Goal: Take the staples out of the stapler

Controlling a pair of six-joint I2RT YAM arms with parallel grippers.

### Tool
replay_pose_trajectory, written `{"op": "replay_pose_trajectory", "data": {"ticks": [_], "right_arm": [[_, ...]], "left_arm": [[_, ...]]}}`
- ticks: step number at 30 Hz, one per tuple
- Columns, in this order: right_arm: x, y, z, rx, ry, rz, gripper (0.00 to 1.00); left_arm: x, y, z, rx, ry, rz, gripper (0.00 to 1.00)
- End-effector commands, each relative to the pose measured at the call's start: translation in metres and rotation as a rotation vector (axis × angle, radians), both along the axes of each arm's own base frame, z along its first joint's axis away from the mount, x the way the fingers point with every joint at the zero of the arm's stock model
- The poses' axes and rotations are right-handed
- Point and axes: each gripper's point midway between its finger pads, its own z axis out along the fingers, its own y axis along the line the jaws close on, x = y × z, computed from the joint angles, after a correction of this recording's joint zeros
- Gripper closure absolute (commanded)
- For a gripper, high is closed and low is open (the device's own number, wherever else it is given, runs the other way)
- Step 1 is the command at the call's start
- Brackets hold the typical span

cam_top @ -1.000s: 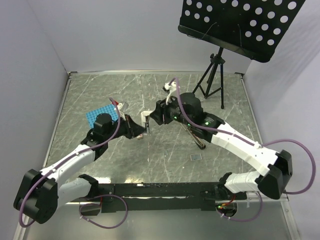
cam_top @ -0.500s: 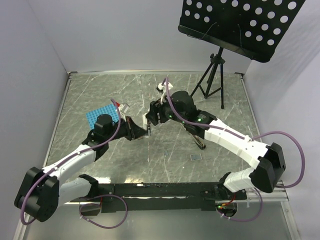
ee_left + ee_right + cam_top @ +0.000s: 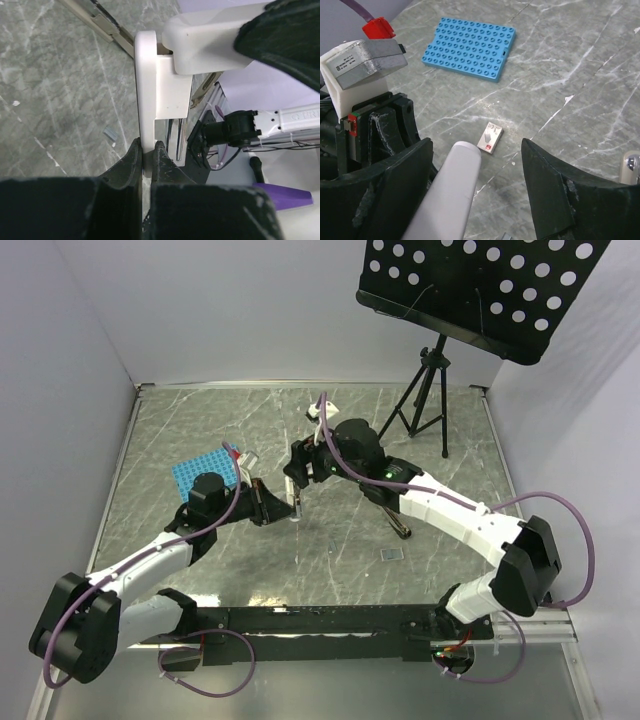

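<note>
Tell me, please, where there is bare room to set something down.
Free: marble between the blue baseplate and back wall, and right of the tripod. Crowded: centre, where the left hand and right hand meet at the stapler.

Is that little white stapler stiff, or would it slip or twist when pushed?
Probably stiff: the stapler looks like moulded hard plastic. Its smooth surface may slip. Pinched only at one thin edge by the left end effector, it could pivot if pushed.

Bright even light; soft shadows; glare at table (image 3: pixel 330 598) near edge; left end effector (image 3: pixel 146 159) blurred.
</note>
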Motion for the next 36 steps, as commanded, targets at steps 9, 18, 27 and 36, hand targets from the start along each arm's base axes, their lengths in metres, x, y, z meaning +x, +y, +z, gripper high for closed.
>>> {"op": "replay_pose_trajectory", "data": {"ticks": [9, 18, 27, 36], "right_arm": [[0.010, 0.018, 0.029, 0.064, -0.102, 0.107, 0.22], [0.021, 0.017, 0.021, 0.053, -0.086, 0.076, 0.21], [0.038, 0.010, 0.019, 0.042, -0.072, -0.011, 0.21], [0.049, 0.007, 0.015, 0.048, -0.041, -0.041, 0.21]], "left_arm": [[-0.020, -0.014, 0.032, -0.079, -0.134, -0.176, 0.99], [-0.019, -0.015, 0.028, -0.067, -0.125, -0.182, 0.99], [-0.017, -0.014, 0.027, -0.055, -0.143, -0.171, 0.99], [-0.018, -0.016, 0.027, -0.055, -0.146, -0.188, 0.99]]}}
